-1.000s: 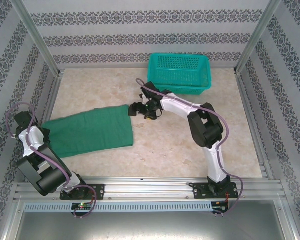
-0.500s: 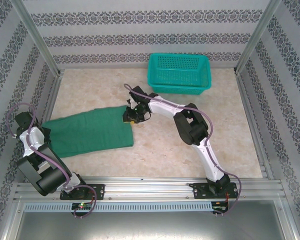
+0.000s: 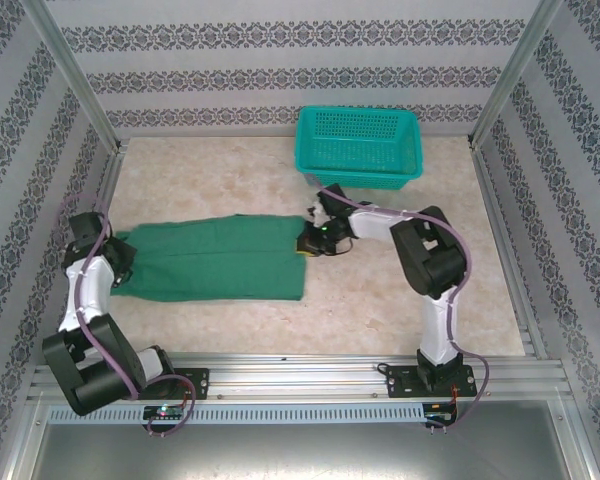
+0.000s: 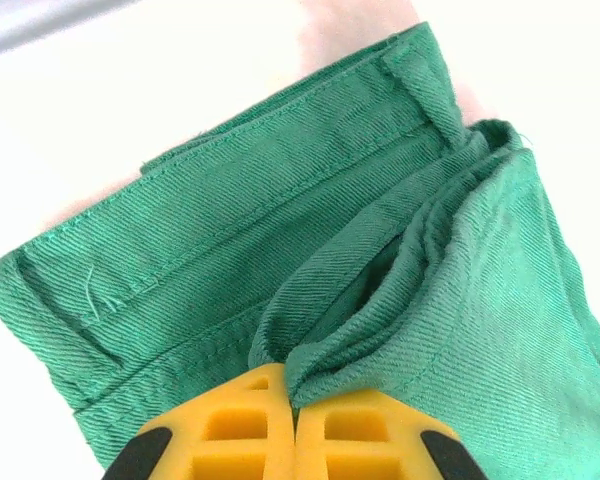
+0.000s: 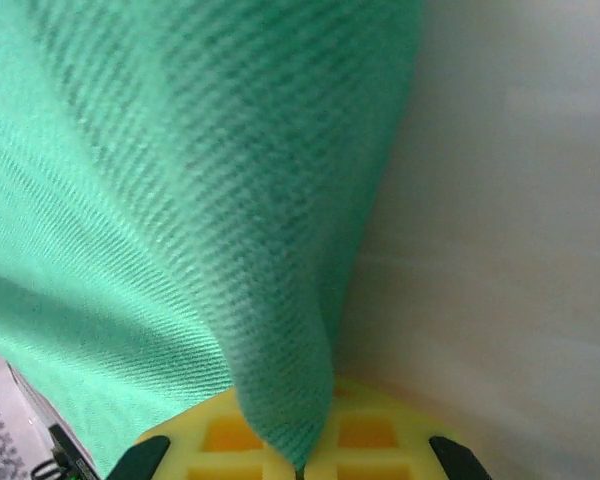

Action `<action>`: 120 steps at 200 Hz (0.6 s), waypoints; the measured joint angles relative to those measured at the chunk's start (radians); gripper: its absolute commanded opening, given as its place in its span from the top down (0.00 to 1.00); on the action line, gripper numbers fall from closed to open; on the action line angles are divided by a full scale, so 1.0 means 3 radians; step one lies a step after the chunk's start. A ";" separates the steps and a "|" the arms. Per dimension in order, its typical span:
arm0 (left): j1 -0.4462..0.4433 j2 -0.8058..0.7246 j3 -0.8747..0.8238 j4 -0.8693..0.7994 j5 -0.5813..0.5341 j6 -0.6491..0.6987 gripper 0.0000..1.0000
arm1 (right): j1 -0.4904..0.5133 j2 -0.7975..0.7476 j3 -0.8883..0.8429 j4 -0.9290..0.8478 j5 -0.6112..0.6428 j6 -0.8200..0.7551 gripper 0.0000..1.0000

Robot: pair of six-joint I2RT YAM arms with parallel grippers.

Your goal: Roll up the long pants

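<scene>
Presently clamped on the long pants (image 3: 220,258) at opposite ends: left gripper (image 4: 292,398), right gripper (image 5: 300,445). Risk of slip from thin edge pinches under tension.

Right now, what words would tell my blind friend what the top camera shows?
Green pants lie stretched flat across the left half of the table, the left gripper pinching their left end and the right gripper their right end. A teal basket sits at the back, apart from them.
</scene>
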 measured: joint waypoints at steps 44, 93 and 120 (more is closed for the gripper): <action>-0.0743 -0.0346 -0.0149 -0.0121 0.0113 -0.0156 1.00 | -0.0577 -0.0463 -0.0557 -0.0108 0.0020 -0.0154 0.76; -0.0891 -0.0383 -0.0179 -0.0183 -0.0336 -0.0226 1.00 | -0.0773 -0.0725 -0.0619 -0.0261 0.0132 -0.0203 0.02; -0.0849 -0.0320 -0.0031 -0.0226 -0.0618 -0.0220 1.00 | -0.0688 -0.0730 -0.0563 -0.0313 0.0259 -0.0210 0.02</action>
